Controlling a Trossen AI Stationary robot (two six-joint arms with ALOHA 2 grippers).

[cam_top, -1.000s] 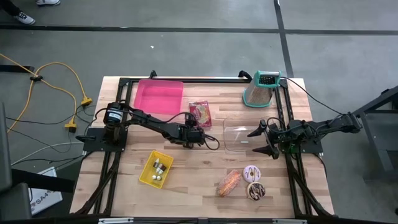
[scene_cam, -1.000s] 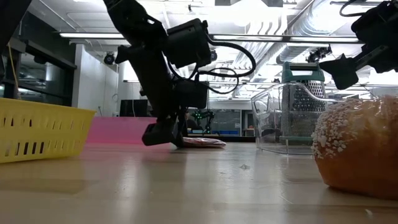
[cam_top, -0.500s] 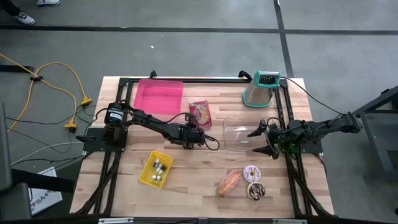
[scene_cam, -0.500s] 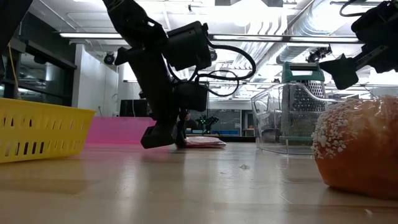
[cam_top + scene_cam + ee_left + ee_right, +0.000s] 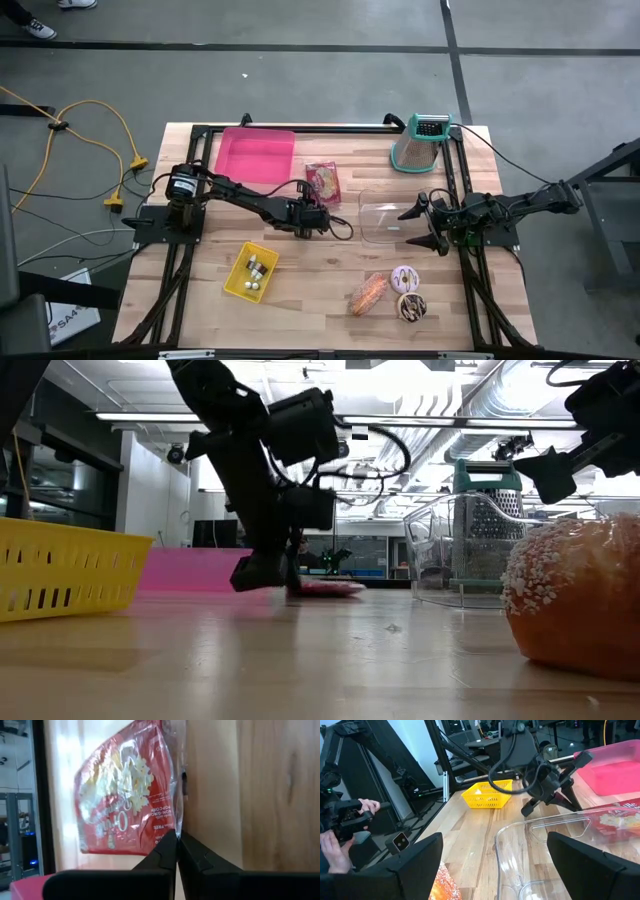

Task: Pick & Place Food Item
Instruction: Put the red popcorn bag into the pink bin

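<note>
Left claw (image 5: 176, 840): fingers pinched together on the corner seam of the red crinkly-plastic popcorn bag (image 5: 322, 183).
Bag: on the wooden tabletop (image 5: 320, 280), between pink plastic tray (image 5: 256, 156) and clear plastic box (image 5: 385, 222).
Handling: light, floppy, slippery; edge seam looks the best hold.
Room: open tabletop nearby.
Right claw (image 5: 421, 225): wide open, waiting by the clear box.
</note>
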